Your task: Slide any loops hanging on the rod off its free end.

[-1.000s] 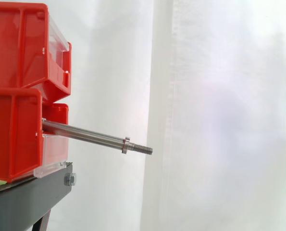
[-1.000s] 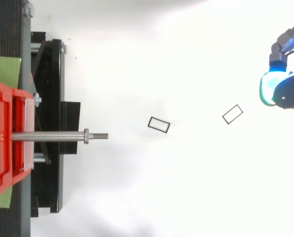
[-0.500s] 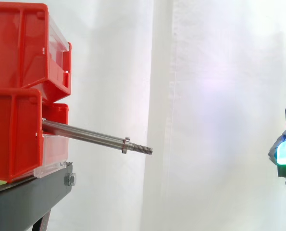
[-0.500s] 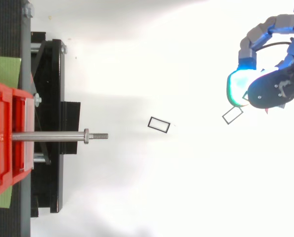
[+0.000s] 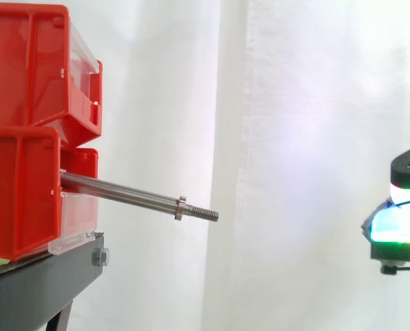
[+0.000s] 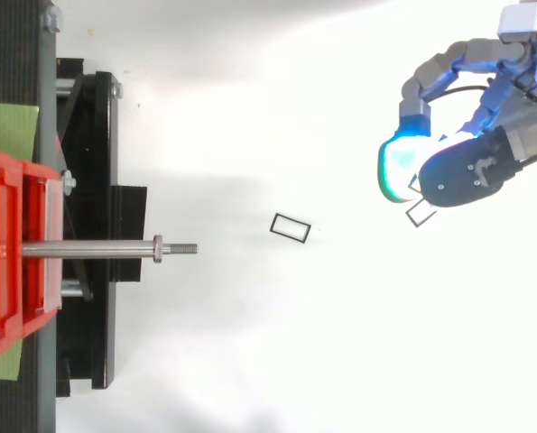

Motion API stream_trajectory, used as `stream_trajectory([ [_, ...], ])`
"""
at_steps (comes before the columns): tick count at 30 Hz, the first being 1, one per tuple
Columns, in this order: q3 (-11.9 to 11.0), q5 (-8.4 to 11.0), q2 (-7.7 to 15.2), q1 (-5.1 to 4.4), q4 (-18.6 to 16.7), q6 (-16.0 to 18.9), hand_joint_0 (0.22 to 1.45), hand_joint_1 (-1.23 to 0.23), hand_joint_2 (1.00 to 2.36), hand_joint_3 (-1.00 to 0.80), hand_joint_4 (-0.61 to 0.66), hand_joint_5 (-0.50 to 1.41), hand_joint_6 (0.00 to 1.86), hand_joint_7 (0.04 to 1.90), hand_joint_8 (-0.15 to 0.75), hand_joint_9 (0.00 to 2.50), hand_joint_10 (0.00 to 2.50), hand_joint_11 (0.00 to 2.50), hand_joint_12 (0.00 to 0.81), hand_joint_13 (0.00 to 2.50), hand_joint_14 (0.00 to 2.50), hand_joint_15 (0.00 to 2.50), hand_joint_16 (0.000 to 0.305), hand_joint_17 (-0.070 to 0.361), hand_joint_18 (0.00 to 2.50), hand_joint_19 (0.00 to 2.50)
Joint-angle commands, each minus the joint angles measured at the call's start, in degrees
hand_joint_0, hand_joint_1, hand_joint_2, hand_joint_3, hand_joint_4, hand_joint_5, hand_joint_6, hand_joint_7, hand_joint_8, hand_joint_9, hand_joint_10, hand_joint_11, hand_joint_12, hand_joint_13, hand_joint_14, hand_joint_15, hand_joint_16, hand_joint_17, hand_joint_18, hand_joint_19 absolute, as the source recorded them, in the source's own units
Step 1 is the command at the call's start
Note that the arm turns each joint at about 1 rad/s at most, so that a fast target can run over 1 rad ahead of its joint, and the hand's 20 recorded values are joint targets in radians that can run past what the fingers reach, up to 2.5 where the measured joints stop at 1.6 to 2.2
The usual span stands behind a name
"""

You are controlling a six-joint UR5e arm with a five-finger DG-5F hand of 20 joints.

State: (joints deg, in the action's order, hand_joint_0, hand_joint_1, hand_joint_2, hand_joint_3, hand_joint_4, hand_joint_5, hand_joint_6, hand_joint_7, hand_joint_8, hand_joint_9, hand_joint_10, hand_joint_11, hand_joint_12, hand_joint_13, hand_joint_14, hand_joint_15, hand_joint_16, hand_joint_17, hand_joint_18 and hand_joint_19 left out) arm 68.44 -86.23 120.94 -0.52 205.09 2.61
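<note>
We see the rod [image 5: 122, 195] reaching out from between the red bins [image 5: 18, 193] on the black stand [image 5: 46, 283]. In the top view its threaded free end points toward 3 o'clock. The shaft looks bare from bin wall to tip, with nothing hanging on it.

On the white surface below lie two small rectangular outlines. The nearer outline [image 6: 291, 227] sits a little past the tip, at about 3 o'clock from it. The farther outline [image 6: 420, 214] lies at the 7 o'clock edge of the robot hand [image 6: 467, 171]. They may be loops that are off the rod, though they are too small for us to be sure.

The robot hand hovers well apart from the rod, toward 2 o'clock from the tip. We cannot tell whether it is apart or together.

We judge the sliding not yet begun, with nothing on the rod.
</note>
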Motion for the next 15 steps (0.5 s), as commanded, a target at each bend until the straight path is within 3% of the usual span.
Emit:
stream_trajectory([
  [1, 0.0, 0.01, 0.0, 0.00, -2.8, -0.1, 0.48, -0.76, 1.46, -0.12, -0.11, -0.07, 0.88, 1.03, 0.307, 1.01, 0.01, 0.22, 0.418, 0.76, 0.01, 0.17, 0.063, 0.142, 0.82, 0.36],
  [6, 0.0, 0.01, 0.0, 0.26, -5.5, -0.1, 0.52, -0.80, 1.29, -0.09, -0.08, -0.08, 0.88, 1.03, 0.305, 1.00, 0.01, 0.24, 0.414, 0.75, 0.01, 0.18, 0.062, 0.140, 0.80, 0.34],
  [15, 0.0, 0.01, 0.0, 0.35, -10.7, -0.1, 0.54, -0.80, 1.21, -0.06, -0.11, -0.08, 0.89, 1.03, 0.297, 1.00, 0.01, 0.24, 0.407, 0.74, 0.01, 0.17, 0.061, 0.138, 0.78, 0.35],
])
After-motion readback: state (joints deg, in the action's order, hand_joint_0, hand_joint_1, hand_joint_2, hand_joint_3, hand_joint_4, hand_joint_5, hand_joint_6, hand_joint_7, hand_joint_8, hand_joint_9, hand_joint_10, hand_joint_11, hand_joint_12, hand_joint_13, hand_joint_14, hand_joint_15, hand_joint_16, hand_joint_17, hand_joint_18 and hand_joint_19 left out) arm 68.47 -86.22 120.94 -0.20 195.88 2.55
